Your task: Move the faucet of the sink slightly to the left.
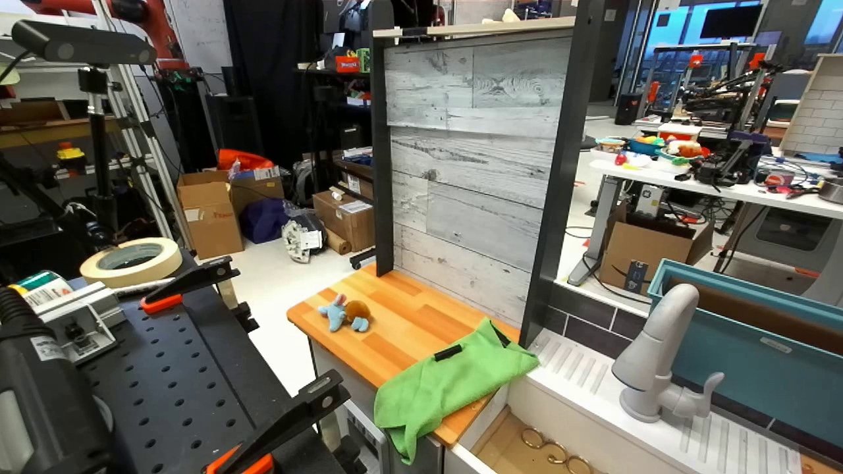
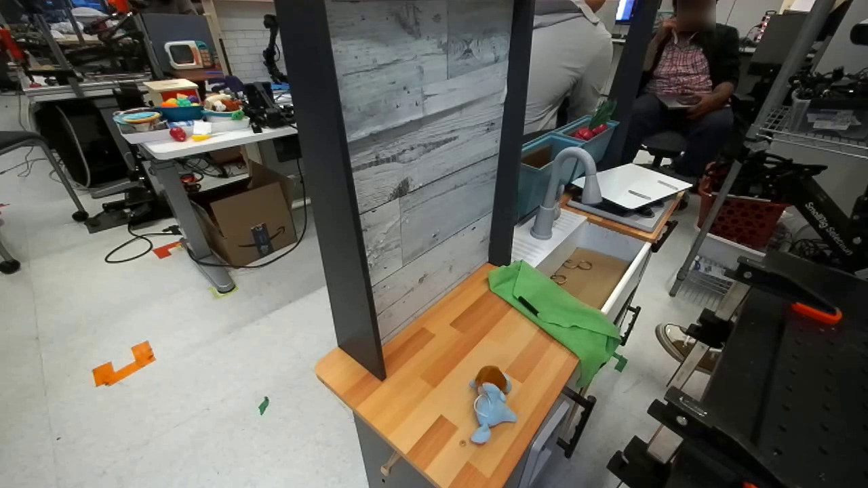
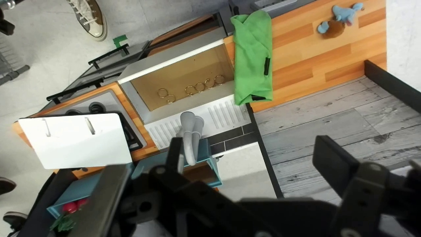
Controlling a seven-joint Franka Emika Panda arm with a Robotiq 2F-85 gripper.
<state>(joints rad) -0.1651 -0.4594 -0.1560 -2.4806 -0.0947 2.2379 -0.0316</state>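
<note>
Standing upright at the back of the sink (image 3: 194, 102), the light grey faucet (image 1: 662, 342) shows in both exterior views and in the wrist view. Its base (image 1: 640, 405) sits on the ribbed white ledge (image 1: 573, 365), its thick spout (image 1: 681, 309) arches over, and a small lever (image 1: 708, 395) juts from its side; whether the spout's end is over the sink's hollow, I cannot tell. Just behind it is a teal box (image 1: 757, 359), and in an exterior view another, smaller teal box (image 2: 600, 146) beyond holds red vegetables (image 2: 582, 133) with green leaves. In the wrist view the pincer (image 3: 250, 148) has its two dark fingers (image 3: 332, 164) spread wide, well apart from the faucet. Thin gold-coloured rings (image 3: 204, 85) lie on the brown floor of the sink. Beside the sink runs an orange wooden worktop (image 2: 434, 352). A green cloth (image 2: 556, 315) lies across the end nearest the sink, part of it hanging over the front edge, and a blue-and-brown soft toy (image 2: 491, 407) lies farther along, apart from the cloth. From the back edge of the worktop a grey wood-grain panel (image 1: 474, 158) rises between two dark posts (image 1: 563, 164). On the sink's other side a white board (image 3: 75, 141) covers part of a grey hob (image 3: 114, 102). In an exterior view a person in a checked shirt (image 2: 688, 64) sits beyond it
</note>
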